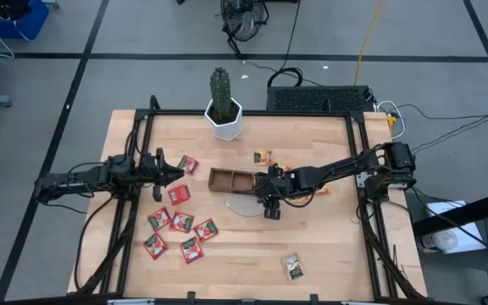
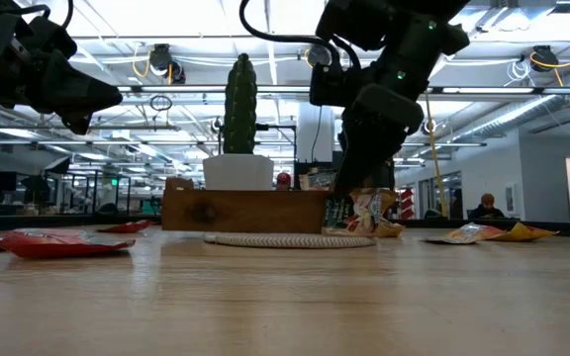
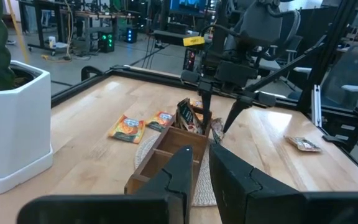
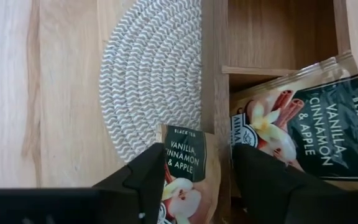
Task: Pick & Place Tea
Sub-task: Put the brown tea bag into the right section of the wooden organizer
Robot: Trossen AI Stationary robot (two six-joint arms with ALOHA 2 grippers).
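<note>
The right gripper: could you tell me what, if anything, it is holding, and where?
The right gripper has a vanilla-cinnamon sachet between its fingers, near one end, over the tray's edge; whether it's actually clamped can't be told.

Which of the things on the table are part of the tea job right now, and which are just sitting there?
Job:
- vanilla sachet between the right tool fingers
- wooden tray
- red sachets
- orange sachets
- left tool, waiting above the red ones

Lying about:
- cactus pot
- woven mat

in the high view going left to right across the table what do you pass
left gripper → red sachets → cactus pot → wooden tray → right gripper → lone sachet near the front edge
</note>
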